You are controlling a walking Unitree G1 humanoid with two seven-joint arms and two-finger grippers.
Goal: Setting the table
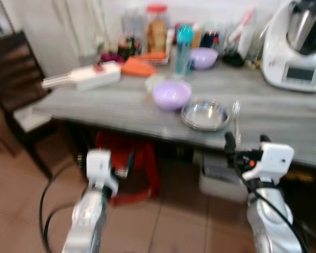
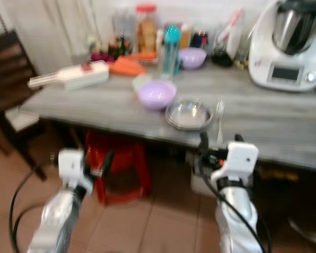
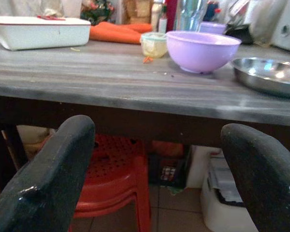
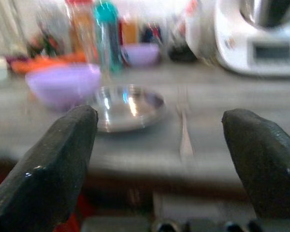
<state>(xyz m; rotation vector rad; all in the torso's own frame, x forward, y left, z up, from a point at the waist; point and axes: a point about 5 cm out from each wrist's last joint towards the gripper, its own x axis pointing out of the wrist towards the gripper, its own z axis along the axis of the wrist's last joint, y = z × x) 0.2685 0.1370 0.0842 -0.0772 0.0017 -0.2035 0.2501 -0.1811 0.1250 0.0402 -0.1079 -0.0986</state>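
From the head, I see the fork (image 1: 236, 117) on the bench (image 1: 116, 105) just right of the steel plate (image 1: 205, 114), long axis running away from me, straight ahead of my right hand (image 1: 243, 143). My left hand (image 1: 124, 164) sits lower, well off. Right wrist: fingers (image 4: 53, 159) apart, fork centred between them. Left wrist: fingers (image 3: 48, 169) apart, below bench edge.

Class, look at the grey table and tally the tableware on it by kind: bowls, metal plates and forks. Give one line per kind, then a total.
Purple bowls: 2, a near bowl and a far bowl
Metal plates: 1, the steel plate
Forks: 1, the fork lying right of the plate
Total: 4
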